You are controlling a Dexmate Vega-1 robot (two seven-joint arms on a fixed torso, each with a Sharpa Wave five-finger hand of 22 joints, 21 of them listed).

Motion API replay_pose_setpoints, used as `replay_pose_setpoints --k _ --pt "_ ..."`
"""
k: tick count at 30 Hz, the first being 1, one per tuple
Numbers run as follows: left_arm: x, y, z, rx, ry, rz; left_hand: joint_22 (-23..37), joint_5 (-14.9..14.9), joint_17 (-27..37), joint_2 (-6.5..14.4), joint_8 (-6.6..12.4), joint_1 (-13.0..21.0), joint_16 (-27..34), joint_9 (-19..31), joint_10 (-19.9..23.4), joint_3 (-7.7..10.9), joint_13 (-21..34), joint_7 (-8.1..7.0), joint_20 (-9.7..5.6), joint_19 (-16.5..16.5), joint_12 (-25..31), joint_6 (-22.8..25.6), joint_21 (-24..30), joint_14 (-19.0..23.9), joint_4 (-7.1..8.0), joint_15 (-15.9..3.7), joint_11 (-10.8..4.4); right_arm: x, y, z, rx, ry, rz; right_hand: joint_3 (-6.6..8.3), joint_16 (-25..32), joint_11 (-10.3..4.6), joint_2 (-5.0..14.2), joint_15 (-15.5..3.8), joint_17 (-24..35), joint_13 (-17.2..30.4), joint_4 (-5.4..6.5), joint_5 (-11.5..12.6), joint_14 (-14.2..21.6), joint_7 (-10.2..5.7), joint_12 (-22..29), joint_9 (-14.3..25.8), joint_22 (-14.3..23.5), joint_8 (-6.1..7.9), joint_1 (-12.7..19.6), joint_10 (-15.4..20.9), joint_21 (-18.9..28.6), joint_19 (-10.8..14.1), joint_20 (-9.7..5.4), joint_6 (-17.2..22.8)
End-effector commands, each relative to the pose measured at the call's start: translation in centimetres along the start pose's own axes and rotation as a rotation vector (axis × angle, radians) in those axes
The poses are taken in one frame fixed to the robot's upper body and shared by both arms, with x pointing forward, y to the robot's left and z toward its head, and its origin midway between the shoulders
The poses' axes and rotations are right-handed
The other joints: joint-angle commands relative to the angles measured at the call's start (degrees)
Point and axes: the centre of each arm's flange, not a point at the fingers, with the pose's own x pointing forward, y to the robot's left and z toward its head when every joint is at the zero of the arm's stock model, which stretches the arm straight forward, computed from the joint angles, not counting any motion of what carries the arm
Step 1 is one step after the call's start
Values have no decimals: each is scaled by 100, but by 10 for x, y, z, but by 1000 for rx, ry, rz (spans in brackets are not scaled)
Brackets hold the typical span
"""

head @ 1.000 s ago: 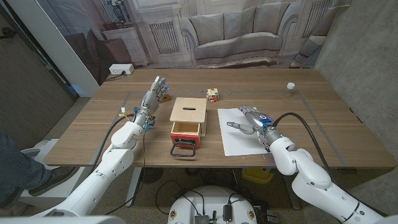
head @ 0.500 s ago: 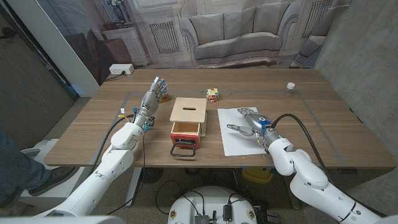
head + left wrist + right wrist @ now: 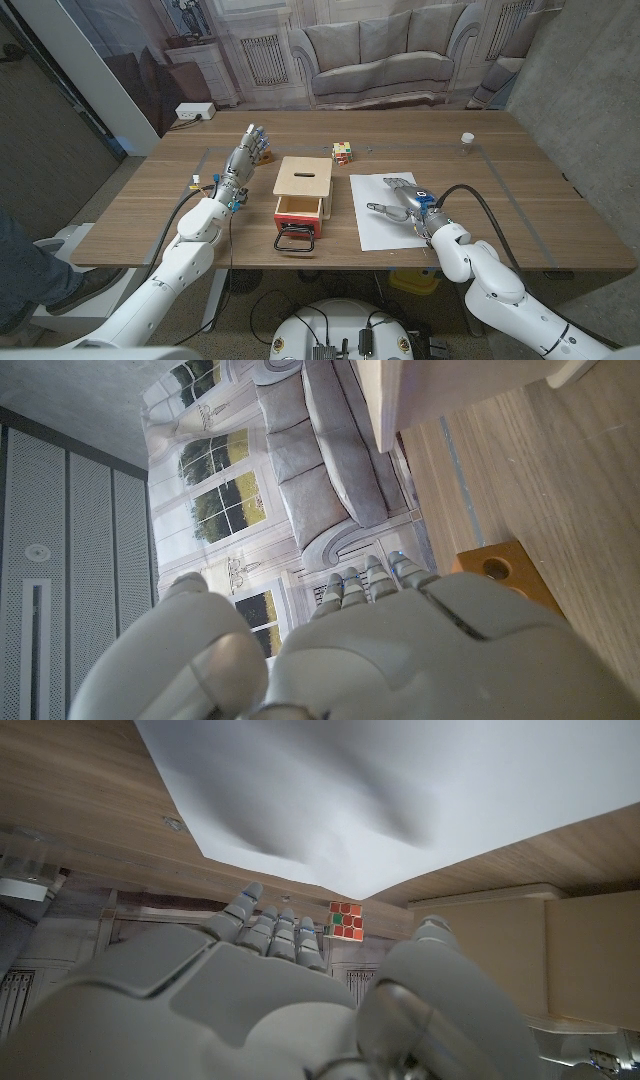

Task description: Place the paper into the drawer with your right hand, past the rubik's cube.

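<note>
The right hand (image 3: pixel 402 197) has eased slightly nearer across the paper (image 3: pixel 392 222), fingers spread wide and holding nothing — no grasp yet — with the open drawer (image 3: pixel 298 210) just left.

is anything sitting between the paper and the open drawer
Nothing visible does. The paper lies beside the box, bare wood between it and the open drawer. The rubik's cube sits farther back, off that line.

White paper (image 3: pixel 385 215) on a brown wood-grain table (image 3: pixel 520 200), pale wooden box (image 3: pixel 303 178) with a red-orange drawer (image 3: pixel 298 209) and black handle (image 3: pixel 296 242), cube (image 3: pixel 343 152) showing red, green, yellow and white squares, both hands (image 3: pixel 400 197) (image 3: pixel 250 146) silver-grey, arms white with black cables.
</note>
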Motion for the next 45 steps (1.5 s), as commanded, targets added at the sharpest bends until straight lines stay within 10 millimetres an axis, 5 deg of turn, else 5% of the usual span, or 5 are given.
replay_pose_setpoints --k 1,16,24,30,45 --pt "-1 -2 1 6 0 0 27 -13 11 24 32 13 8 26 5 -39 27 20 -467 -55 26 49 1 -9 7 18 -8 0 5 -5 -16 14 3 29 -16 7 -15 33 14 18 -49 39 0 4 -22 31 20 -22 79 -41 -35 58 -316 -26" --pt "-3 -2 -4 -8 5 5 27 -14 11 33 31 20 7 26 -4 -61 27 4 -406 -81 20 57 -5 -11 7 10 0 1 4 -4 -95 38 6 1 -16 12 -176 161 7 24 -247 102 13 3 -43 34 5 -21 324 -139 -42 420 279 -163" --pt "-1 -3 -4 -8 4 0 28 -15 12 37 26 22 7 26 -11 -71 27 4 -384 -91 16 51 -7 -10 8 5 -7 0 2 -3 -103 44 11 -76 11 0 -335 200 13 28 -362 195 144 -8 -29 39 5 -5 446 -160 54 1093 836 -231" --pt "0 -3 -6 -9 6 0 28 -15 12 41 26 23 5 26 -10 -79 27 -1 -379 -94 16 53 -7 -14 8 0 -11 4 4 -4 -103 49 27 -94 20 -7 -356 227 18 29 -376 232 192 -12 -23 40 5 0 461 -156 76 1265 956 -241" --pt "2 -3 -8 -12 17 -2 29 -17 12 52 22 29 6 27 -4 -98 27 -12 -338 -116 17 50 -10 -13 9 0 -26 9 9 -5 -101 59 55 -103 8 -22 -356 277 23 30 -386 272 188 -41 -16 42 5 22 483 -148 23 1256 1026 -200"
